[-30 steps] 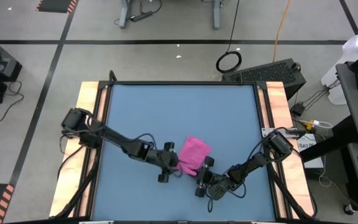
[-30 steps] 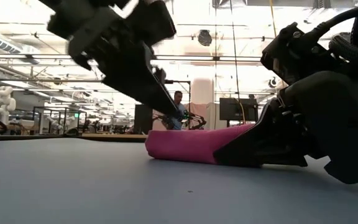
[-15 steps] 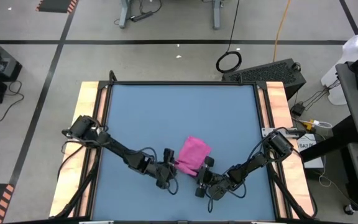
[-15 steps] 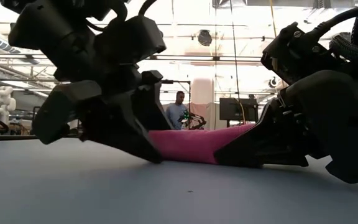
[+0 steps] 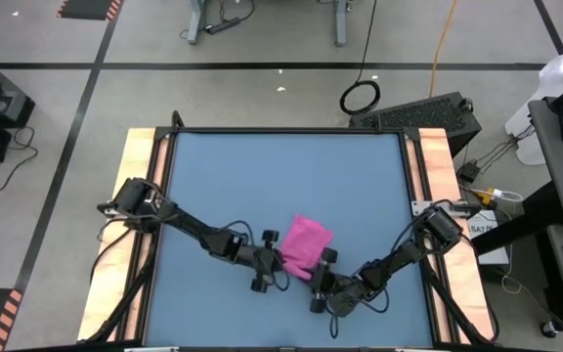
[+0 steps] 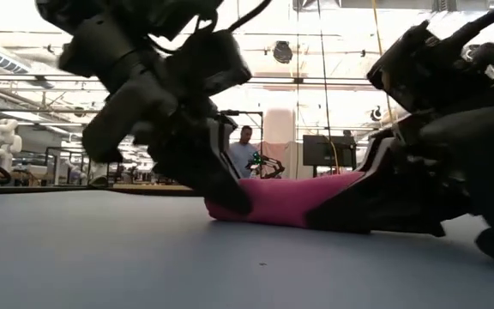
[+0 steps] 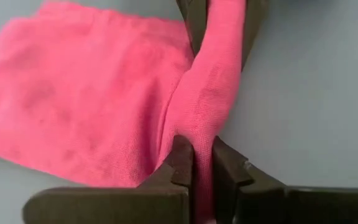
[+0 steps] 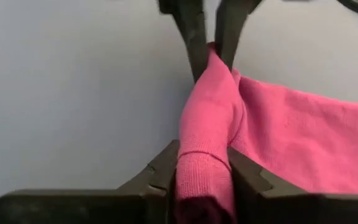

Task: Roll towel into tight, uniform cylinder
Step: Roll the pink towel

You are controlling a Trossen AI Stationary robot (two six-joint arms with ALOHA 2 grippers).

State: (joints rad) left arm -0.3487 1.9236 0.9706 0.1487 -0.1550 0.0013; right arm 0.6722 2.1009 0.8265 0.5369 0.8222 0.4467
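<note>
Both tools clamp the towel's (image 5: pixel 306 242) rolled edge: left tool (image 7: pixel 199 163), right tool (image 8: pixel 204 167). Rolling underway; next, right tool lets go while left keeps hold.

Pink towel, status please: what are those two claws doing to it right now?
Left gripper shut on the towel's rolled edge. Right gripper clamps the same roll, opposite end. Rest of cloth flat. Nothing in the way.

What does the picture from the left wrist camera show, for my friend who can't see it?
The left pincer is pinched shut on the rolled edge of a pink towel. The roll runs straight ahead to the right pincer, which grips its far end. The rest of the towel lies flat beside the roll on the blue table.
</note>
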